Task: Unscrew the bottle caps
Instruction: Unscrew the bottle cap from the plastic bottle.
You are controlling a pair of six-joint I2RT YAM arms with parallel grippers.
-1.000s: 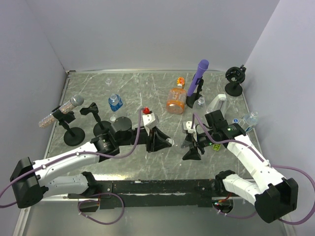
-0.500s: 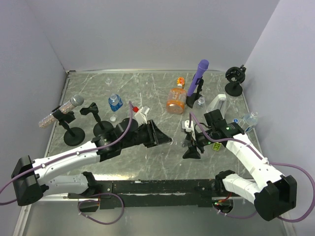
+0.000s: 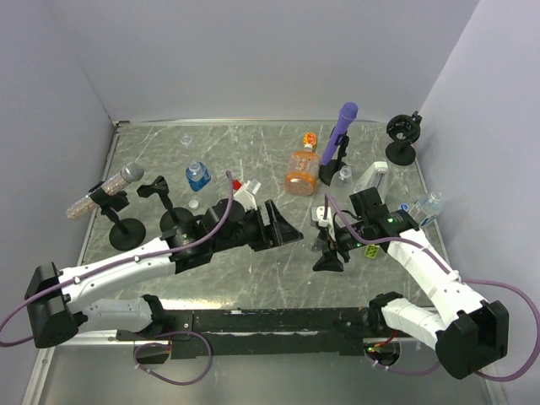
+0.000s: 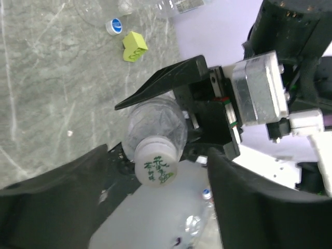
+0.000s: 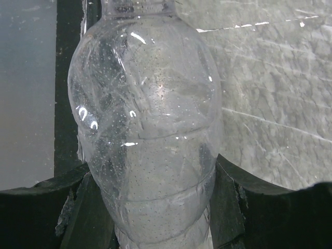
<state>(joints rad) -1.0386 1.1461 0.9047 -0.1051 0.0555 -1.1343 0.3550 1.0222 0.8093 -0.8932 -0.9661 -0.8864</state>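
My right gripper [image 3: 327,246] is shut on a plain clear bottle [image 5: 148,129], its body squeezed between both fingers [image 5: 231,205]. The bottle lies level and points toward the left arm. Its white bottle cap [image 4: 155,167], printed with green characters, sits on the neck. My left gripper [image 3: 291,228] is open around that cap, with a gap showing on each side between the cap and the fingers [image 4: 57,199].
A blue-label bottle [image 3: 197,175], an orange bottle [image 3: 300,173] and a purple microphone stick [image 3: 342,126] stand further back. Another clear bottle [image 3: 429,205] lies at the right wall. A yellow-green block [image 4: 134,45], a blue cap [image 4: 113,24] and black stands [image 3: 126,229] are nearby.
My left gripper has opened off the white cap and turned at the wrist, shifting slightly right and back. The right gripper keeps its hold on the bottle and has barely moved.
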